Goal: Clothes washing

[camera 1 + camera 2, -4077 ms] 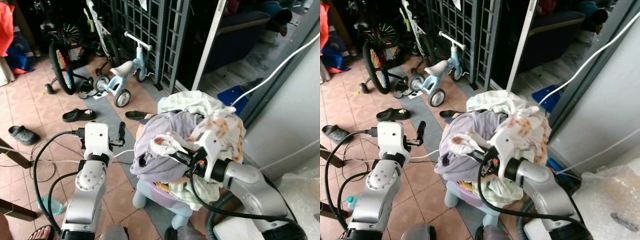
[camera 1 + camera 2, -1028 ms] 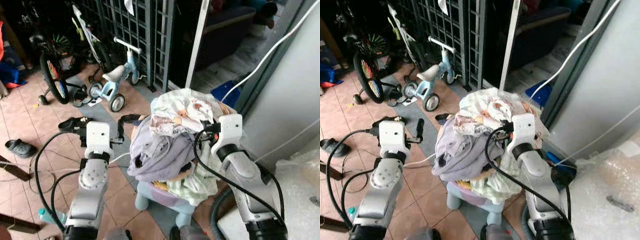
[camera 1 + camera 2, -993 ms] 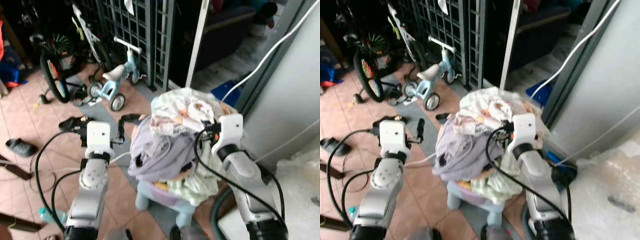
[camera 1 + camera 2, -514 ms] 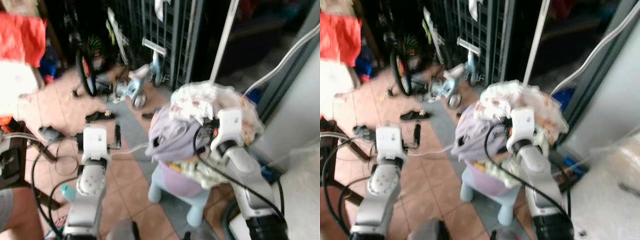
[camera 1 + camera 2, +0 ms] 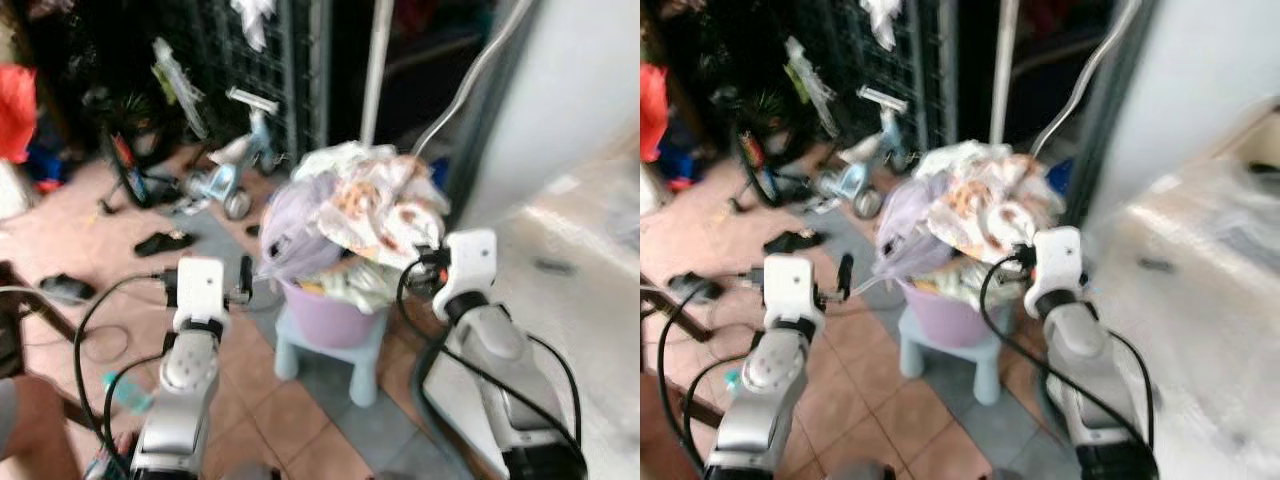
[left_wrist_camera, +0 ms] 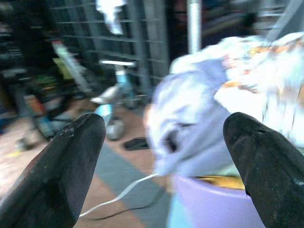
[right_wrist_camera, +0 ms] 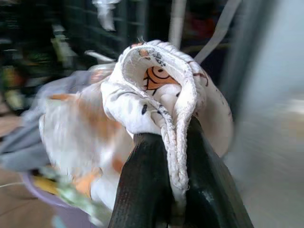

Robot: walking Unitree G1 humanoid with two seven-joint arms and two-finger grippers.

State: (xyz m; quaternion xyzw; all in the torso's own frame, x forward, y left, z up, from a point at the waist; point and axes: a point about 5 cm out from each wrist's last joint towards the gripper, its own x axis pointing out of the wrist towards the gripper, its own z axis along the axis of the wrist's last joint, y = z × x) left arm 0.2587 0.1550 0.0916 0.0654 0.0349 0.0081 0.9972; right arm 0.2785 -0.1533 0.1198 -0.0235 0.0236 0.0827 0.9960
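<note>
1. We take the purple basin (image 5: 325,318) as our landmark. It sits on a pale blue stool (image 5: 330,352) on the tiled floor, and the laundry (image 5: 345,215) is heaped well above its rim, so the pile is top-heavy and anything we pull on can drag its neighbours along.

2. Our right hand (image 7: 164,164) is at the side of the pile toward the grey wall, just above the basin's rim. Its two black fingers (image 7: 142,180) are pressed together on a fold of white cloth with orange prints (image 7: 156,85). We judge the hold is taken on a bunched edge because a thick fold gives the fingers something that will not slide out.

3. That printed cloth (image 5: 380,215) lies on top of the heap, over a lilac garment (image 5: 290,225) that hangs down the basin's other side. Taking the topmost piece first makes sense: it is the least pinned by other clothes.

4. Our left hand (image 6: 161,161) is held on the side of the basin away from the wall, near the lilac garment but apart from it. Its fingers (image 6: 61,161) stand wide apart with nothing between them, which we read as waiting in reserve to steady or catch the pile.

5. Beyond the basin a small blue tricycle (image 5: 235,165) and sandals (image 5: 165,242) lie on the floor, so fallen clothes would land among clutter.

6. The pictures are blurred, so finer detail of the heap is uncertain.
</note>
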